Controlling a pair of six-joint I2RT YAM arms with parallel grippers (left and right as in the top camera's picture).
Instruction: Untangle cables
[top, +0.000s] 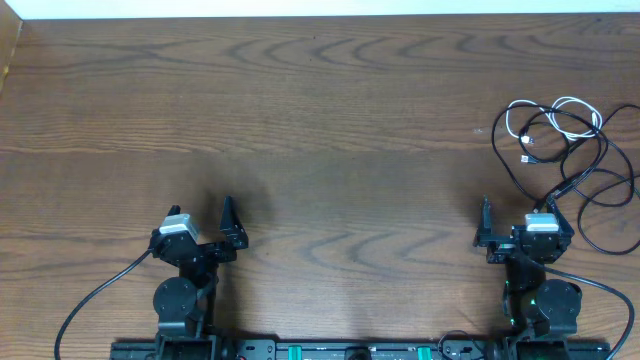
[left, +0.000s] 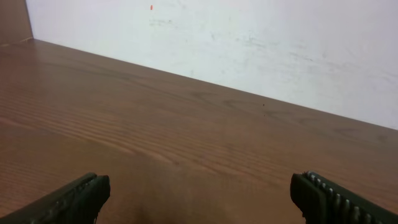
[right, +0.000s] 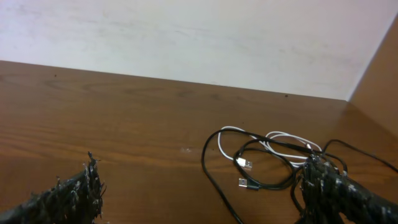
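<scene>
Tangle of cables (top: 562, 138), lying at the far right of the counter (top: 320, 120), just ahead of and to the right of the right arm: several black cords in loose overlapping loops, one white cord (right: 221, 140) threaded through them, and two small plug ends (right: 244, 163) lying free at the left side of the heap. Task status, as judged: opening step, nothing separated yet, no cord lifted. Right gripper (top: 517, 210): fingers spread as wide as they go and holding nothing. One black loop runs beneath its right finger, and whether the two touch cannot be told. Left gripper (top: 200, 212): fingers equally wide and empty, over bare wood well apart from the heap. Next move, as judged: the right arm should reach forward and rightward for a single strand, probably the white cord or a free plug end. It needs a pinch on that strand alone, so the black loops are not dragged along.
</scene>
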